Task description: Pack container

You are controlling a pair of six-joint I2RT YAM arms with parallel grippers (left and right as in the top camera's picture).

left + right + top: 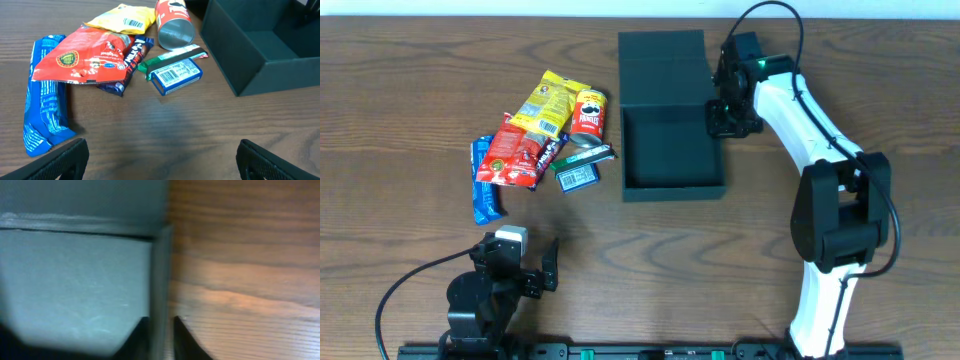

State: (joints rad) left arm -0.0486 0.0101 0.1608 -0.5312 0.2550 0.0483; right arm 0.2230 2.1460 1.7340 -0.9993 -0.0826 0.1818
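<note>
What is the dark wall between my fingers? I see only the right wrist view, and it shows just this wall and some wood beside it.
Observer: It is the right wall of the container. The right gripper is closed on it at the far end, by the open lid.
Operator: Is something packed already?
Observer: No, the inside is bare. The snack pile, with a red can and a red bag, lies on the table to the left of the container.
Operator: And the left arm?
Observer: The left gripper is open and holds nothing, on the near side of the pile.
</note>
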